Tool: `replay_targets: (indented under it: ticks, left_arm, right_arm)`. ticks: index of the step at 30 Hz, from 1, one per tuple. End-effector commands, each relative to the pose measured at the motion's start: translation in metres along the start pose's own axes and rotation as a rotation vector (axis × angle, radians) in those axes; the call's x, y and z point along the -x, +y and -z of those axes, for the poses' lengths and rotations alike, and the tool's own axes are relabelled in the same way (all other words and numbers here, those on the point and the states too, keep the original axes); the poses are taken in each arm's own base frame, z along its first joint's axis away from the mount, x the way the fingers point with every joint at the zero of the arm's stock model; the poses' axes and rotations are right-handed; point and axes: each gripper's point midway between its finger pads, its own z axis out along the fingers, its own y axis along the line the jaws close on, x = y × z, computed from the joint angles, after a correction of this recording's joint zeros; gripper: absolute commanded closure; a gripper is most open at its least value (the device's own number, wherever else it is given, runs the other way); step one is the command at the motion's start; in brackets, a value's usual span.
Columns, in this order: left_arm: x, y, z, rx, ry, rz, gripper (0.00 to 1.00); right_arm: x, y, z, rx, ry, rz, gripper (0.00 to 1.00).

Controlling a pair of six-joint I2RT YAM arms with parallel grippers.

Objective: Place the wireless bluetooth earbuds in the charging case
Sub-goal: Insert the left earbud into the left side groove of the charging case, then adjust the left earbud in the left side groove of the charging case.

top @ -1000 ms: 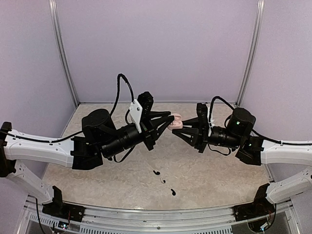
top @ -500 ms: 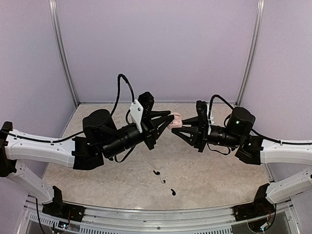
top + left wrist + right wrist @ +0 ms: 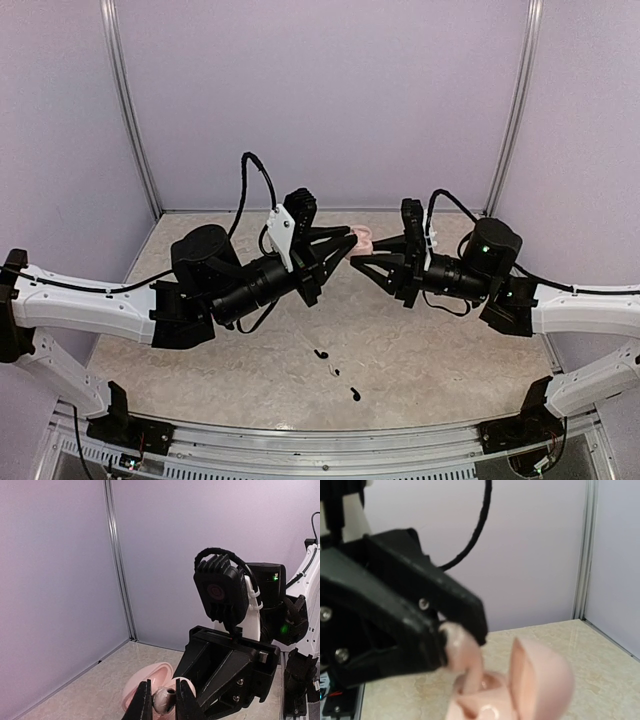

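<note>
The pale pink charging case (image 3: 540,680) hangs in mid-air between the arms, gripped by the right pincer (image 3: 358,256), its lid open and standing upright. The left pincer (image 3: 163,692) pinches a pink earbud (image 3: 462,652), long axis near upright, lower end at the case's open base. Small black bits (image 3: 337,372) dot the surface (image 3: 450,360) below.

We are seeing the air over the middle of the worktop (image 3: 450,350) taken up: the left pincer (image 3: 352,242) and the right pincer (image 3: 362,256) are meeting tip to tip there, both closed at the pale pink case (image 3: 364,238), whose lid is standing open. No gap is showing between them. Both arms are spanning the sides. Near the front, small black buds (image 3: 320,353) are lying on the worktop. Behind the pincers the worktop is running bare to the back wall (image 3: 320,100).
</note>
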Motion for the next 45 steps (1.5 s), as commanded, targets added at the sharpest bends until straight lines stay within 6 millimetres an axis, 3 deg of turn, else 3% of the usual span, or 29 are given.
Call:
replay_targets:
  ticks: [1, 10, 18, 28, 34, 42, 45]
  left_arm:
    - [-0.013, -0.009, -0.001, -0.032, 0.037, 0.015, 0.89]
    - [-0.019, -0.008, -0.001, -0.025, 0.063, -0.002, 0.84]
    - [-0.009, -0.005, 0.0, -0.014, 0.062, -0.01, 0.74]
    - [0.007, -0.001, 0.018, -0.025, 0.042, -0.018, 0.49]
    - [0.009, 0.008, 0.037, 0.003, 0.048, 0.012, 0.39]
    - [0.004, 0.024, 0.034, 0.073, 0.086, 0.151, 0.36]
    - [-0.003, 0.037, 0.022, 0.137, 0.13, 0.23, 0.45]
  right_arm:
    - [0.035, -0.003, -0.002, -0.029, -0.093, 0.031, 1.0]
    - [0.033, -0.002, -0.001, -0.026, -0.081, 0.044, 1.0]
    - [0.025, -0.002, -0.001, -0.026, -0.053, 0.047, 1.0]
    - [0.008, -0.001, 0.003, -0.024, -0.001, 0.053, 1.0]
    - [0.002, -0.006, 0.007, -0.059, 0.03, 0.046, 1.0]
    - [-0.003, -0.026, 0.008, -0.169, 0.079, 0.011, 1.0]
    - [-0.004, -0.037, 0.01, -0.234, 0.091, -0.009, 1.0]
